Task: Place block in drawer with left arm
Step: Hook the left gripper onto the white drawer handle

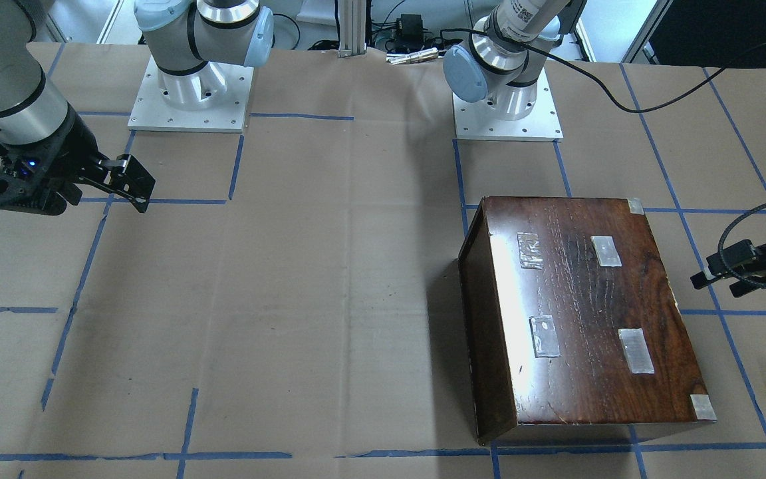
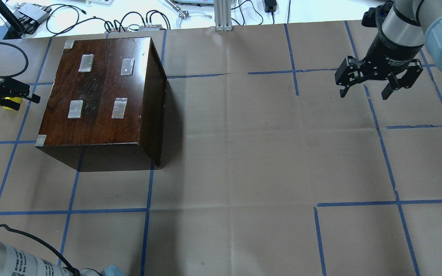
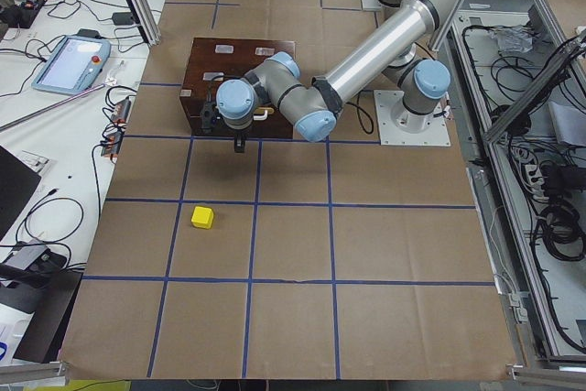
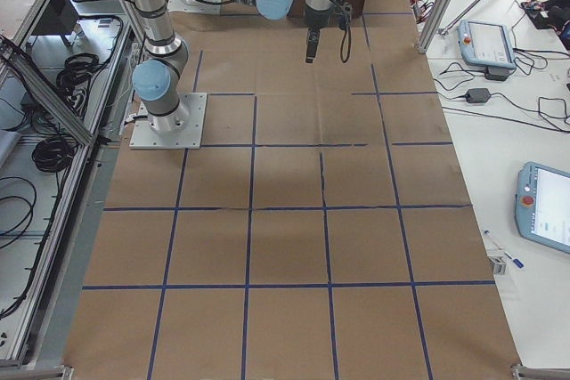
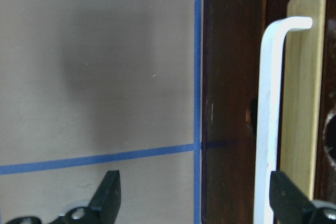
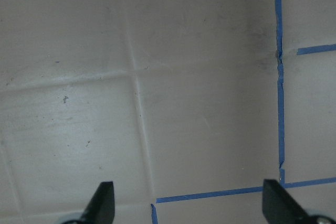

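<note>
brown paper (image 2: pixel 244 153) crossed with blue tape lines (image 2: pixel 382 153) covers the table. on it we see the glossy dark-brown box (image 1: pixel 582 313), with silver tape patches (image 1: pixel 606 251) on its top. the drawer (image 5: pixel 231 103) looks pushed in, and only its dark front panel shows. a white handle (image 5: pixel 269 119) and a pale wood strip (image 5: pixel 302 87) run across that panel.

the left arm (image 3: pixel 366 52) reaches around the side of the box, so the left gripper (image 5: pixel 194 177) hangs just in front of the panel. its jaws are spread wide and we see nothing between them. in the left wrist view one finger (image 5: pixel 110 192) sits over the paper and the other stands before the panel, next to the handle. we cannot tell whether that finger touches the wood.

the block (image 3: pixel 202 217) lies on the paper on the panel's side of the box, apart from it. nothing is gripping the block. in the overhead view it shows only in part, beneath the left gripper.

the right gripper (image 2: pixel 365 86) hovers above bare paper on the other side of the table, well apart from the box. its jaws are spread too, and they hold nothing.
</note>
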Robot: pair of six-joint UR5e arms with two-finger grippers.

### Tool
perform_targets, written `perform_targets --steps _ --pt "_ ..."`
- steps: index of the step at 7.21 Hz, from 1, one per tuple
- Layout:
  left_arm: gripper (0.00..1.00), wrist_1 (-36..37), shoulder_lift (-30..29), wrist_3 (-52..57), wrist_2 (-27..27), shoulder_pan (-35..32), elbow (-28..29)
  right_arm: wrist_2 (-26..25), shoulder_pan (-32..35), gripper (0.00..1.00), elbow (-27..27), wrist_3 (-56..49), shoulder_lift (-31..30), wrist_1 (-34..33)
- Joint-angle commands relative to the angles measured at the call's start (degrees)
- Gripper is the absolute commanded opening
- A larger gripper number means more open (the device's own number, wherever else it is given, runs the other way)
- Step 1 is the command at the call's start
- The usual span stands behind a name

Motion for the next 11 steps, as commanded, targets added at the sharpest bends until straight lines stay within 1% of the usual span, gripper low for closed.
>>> perform_targets --steps 1,2,9,11 --pt "0.99 -0.1 -0.8 -0.1 -0.8 -1.1 -0.1 0.0 0.0 1.0 0.0 -0.1 0.0 0.0" --pt "0.99 -0.1 -1.6 -0.1 -0.8 -2.1 0.2 0.0 0.0 1.0 0.0 0.0 0.0 0.0" --pt "0.99 0.1 -3.2 -0.4 -0.8 -2.0 0.8 0.0 0.0 1.0 0.0 -0.1 0.0 0.0" --pt "0.99 0.1 -3.3 -0.4 -2.2 -2.1 0.6 0.0 0.0 1.0 0.0 -0.1 0.0 0.0"
